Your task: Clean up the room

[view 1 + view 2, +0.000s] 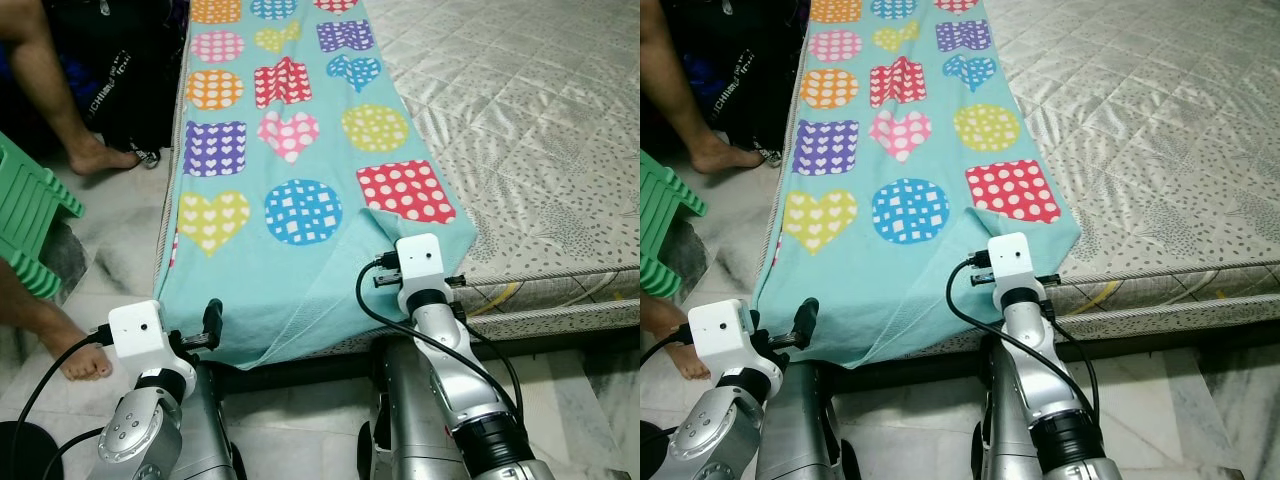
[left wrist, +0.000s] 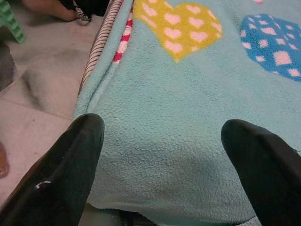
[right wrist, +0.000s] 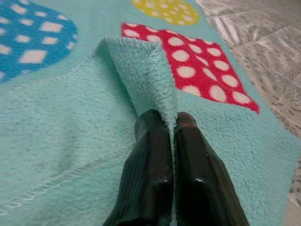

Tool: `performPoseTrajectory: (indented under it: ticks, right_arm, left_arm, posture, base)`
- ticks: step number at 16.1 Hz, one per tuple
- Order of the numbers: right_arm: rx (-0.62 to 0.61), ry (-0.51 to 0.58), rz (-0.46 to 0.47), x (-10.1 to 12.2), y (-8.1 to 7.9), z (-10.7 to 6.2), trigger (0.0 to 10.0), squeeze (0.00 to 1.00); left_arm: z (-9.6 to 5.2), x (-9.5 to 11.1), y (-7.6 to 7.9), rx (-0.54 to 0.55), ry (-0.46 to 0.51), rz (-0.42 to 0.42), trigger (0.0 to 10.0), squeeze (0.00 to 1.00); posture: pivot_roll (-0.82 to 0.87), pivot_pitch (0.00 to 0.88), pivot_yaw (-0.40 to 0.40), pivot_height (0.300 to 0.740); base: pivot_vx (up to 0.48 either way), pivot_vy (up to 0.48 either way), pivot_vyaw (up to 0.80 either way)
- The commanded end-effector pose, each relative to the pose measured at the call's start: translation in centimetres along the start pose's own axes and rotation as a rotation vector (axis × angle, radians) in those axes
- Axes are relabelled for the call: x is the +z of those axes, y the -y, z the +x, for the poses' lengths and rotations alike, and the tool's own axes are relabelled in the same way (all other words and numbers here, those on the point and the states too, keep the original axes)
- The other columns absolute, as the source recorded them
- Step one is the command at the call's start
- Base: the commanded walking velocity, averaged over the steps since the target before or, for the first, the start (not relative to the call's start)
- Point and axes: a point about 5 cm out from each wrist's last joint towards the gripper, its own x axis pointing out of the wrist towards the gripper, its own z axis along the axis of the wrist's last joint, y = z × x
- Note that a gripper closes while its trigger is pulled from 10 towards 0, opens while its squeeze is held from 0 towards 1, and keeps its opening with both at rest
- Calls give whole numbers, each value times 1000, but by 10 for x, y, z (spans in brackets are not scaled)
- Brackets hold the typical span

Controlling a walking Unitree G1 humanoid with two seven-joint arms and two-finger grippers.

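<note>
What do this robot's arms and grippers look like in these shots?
Both arms are silver, rounded metal segments with dark joint rings. Each wrist carries a white boxy camera block, and black cables loop from it down along the arm. The left gripper and right gripper each have two long black fingers with a matte, faintly ribbed surface.

Head stereo pair looking down over blanket (image 1: pixel 290 180) on bed, wrist cameras close above it

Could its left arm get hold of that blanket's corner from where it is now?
Probably yes: the left gripper is open just over the blanket corner at the mattress edge, with nothing between.
</note>
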Motion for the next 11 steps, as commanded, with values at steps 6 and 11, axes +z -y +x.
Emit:
performPoseTrajectory:
  ticks: [6,11]
  right_arm:
    - [130,60,63,0,10,-17,0,0]
    - [160,60,139,-4,35,-35,0,0]
  left_arm:
    - [-2,-2,-8,28,-13,15,10000,0]
    - [-4,-2,-13,16,-23,29,10000,0]
  posture:
    - [-17,164,6,482]
    - [-25,163,25,482]
  base:
    - [0,0,0]
    - [0,0,0]
